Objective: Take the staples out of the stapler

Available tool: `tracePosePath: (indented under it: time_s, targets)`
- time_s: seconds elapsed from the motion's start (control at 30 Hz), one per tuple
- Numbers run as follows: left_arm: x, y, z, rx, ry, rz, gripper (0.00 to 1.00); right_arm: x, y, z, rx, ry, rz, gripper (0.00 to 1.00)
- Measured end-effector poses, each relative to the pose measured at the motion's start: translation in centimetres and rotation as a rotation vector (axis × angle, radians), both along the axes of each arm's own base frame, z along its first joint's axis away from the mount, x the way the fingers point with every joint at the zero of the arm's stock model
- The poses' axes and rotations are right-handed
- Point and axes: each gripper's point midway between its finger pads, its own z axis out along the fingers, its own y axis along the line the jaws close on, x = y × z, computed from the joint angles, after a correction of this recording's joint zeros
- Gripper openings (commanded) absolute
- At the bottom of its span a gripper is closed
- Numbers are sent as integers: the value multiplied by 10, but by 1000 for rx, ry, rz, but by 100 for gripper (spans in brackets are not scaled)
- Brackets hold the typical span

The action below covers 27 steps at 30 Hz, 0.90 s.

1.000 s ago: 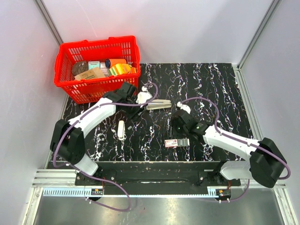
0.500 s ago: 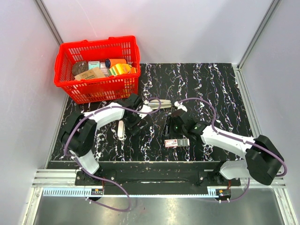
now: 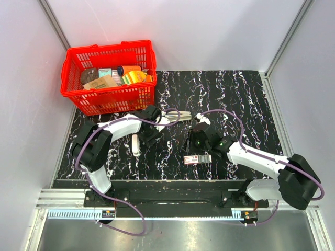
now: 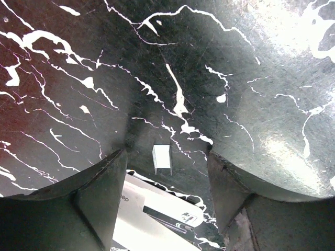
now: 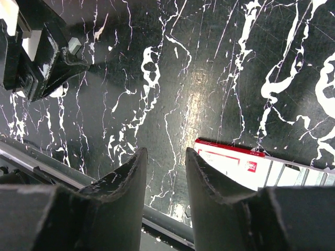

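Lab robot cell; plain white panel walls [image 3: 183, 31] on aluminium posts [image 3: 286, 35]; black marbled tabletop [image 3: 246, 99]; arm bases [image 3: 261, 188] on metal rail [image 3: 172, 189]; red basket [image 3: 110, 99] of oddments.

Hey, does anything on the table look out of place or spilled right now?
Nothing looks spilled or broken. One oddity: a small pale block sits loose on the table between the left gripper's open jaws, touching neither. I cannot tell what it is.
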Motion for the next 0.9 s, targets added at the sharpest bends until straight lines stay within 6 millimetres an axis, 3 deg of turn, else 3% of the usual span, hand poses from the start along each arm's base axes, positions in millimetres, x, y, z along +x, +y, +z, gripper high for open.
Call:
tracePosePath:
  time_s: [0.2, 0.7, 0.9]
  targets:
    - [2, -2, -1, -7, -1, -1, 52, -1, -1, -1, -2, 2, -1, 37]
    - [3, -2, -2, -2, -5, 2, 53, -1, -3, -3, -12, 5, -3, 34]
    - [3, -2, -2, -3, -3, 0, 45, -3, -5, -5, -26, 12, -4, 33]
